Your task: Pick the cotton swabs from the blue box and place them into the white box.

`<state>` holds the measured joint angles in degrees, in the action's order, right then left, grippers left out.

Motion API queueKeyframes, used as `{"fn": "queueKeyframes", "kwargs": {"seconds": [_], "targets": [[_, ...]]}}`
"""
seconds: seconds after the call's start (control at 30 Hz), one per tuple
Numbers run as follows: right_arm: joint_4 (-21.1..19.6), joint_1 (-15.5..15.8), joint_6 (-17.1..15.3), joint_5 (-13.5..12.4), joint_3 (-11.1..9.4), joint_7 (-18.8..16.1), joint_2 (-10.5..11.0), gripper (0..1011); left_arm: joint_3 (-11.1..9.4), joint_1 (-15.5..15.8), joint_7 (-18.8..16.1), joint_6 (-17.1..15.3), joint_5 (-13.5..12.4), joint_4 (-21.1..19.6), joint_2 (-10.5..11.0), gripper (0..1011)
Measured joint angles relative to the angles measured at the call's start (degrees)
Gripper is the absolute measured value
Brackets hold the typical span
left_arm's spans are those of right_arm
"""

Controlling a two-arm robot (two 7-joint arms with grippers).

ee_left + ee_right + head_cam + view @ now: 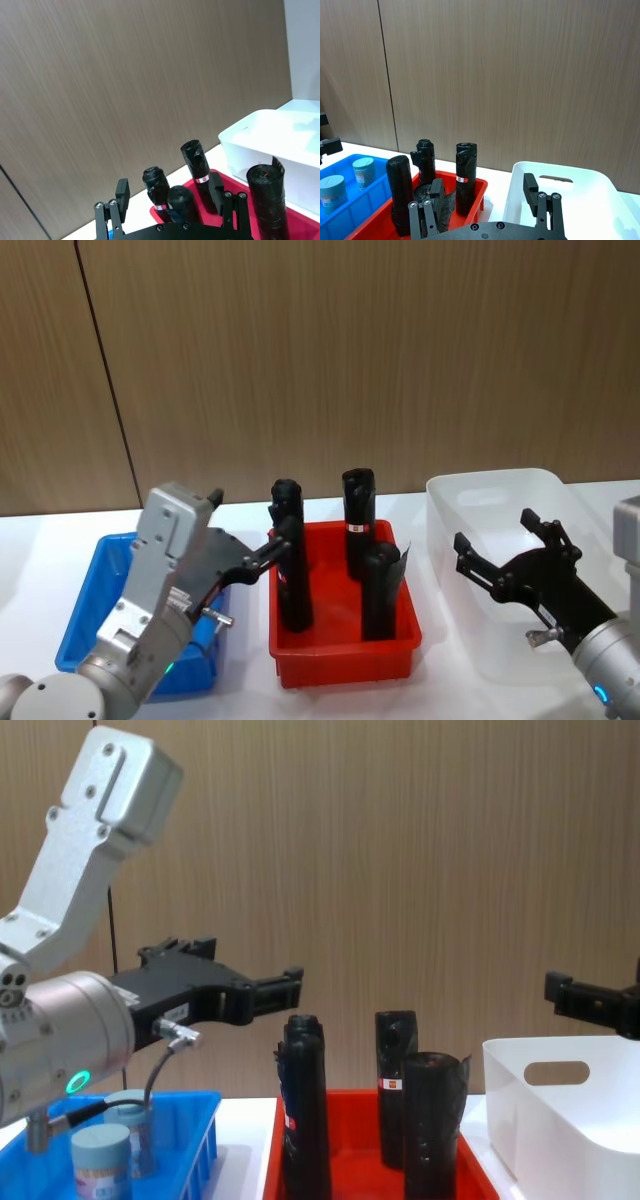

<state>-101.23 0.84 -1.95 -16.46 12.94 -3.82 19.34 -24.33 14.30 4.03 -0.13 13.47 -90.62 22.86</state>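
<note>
Two cotton swabs tubs (364, 170) (100, 1156) with pale grey-blue lids stand in the blue box (95, 610) (205, 1125) at the left. My left gripper (250, 520) (245, 965) hangs open and empty above the blue box's right side, its fingers pointing toward the red tray. The arm hides the tubs in the head view. At the right stands the white box (500, 490) (560, 172) (560, 1120). My right gripper (494, 528) (483, 189) hovers over it, open with nothing between its fingers.
A red tray (340, 652) sits between the two boxes and holds four tall black wrapped rolls (358, 510) (300, 1110) with red labels. A wooden wall (320, 350) closes off the back of the white table (245, 685).
</note>
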Motion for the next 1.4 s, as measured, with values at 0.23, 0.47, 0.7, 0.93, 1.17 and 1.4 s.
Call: {"fn": "queueKeyframes", "kwargs": {"seconds": [0.23, 0.47, 0.7, 0.93, 1.17, 1.4], "targets": [[0.0, 0.0, 0.0, 0.0, 0.0, 0.0, 0.0, 1001, 0.92, -0.08, -0.32, -0.98, 2.07, 0.98, 0.5, 1004], [0.0, 0.0, 0.0, 0.0, 0.0, 0.0, 0.0, 1002, 1.92, -0.74, -2.61, -3.01, 4.53, 1.3, 1.07, 1004], [0.0, 0.0, 0.0, 0.0, 0.0, 0.0, 0.0, 1002, 2.77, -1.57, -5.76, -5.58, 6.86, 1.08, 1.61, 1004], [0.0, 0.0, 0.0, 0.0, 0.0, 0.0, 0.0, 1002, 3.63, -2.37, -8.76, -9.18, 9.03, 0.77, 2.08, 1004], [0.0, 0.0, 0.0, 0.0, 0.0, 0.0, 0.0, 1002, 4.31, -2.39, -10.22, -11.88, 10.79, 1.7, 2.1, 1004], [0.0, 0.0, 0.0, 0.0, 0.0, 0.0, 0.0, 1002, 4.79, -1.6, -10.62, -14.12, 11.48, 3.47, 1.71, 1004]]}}
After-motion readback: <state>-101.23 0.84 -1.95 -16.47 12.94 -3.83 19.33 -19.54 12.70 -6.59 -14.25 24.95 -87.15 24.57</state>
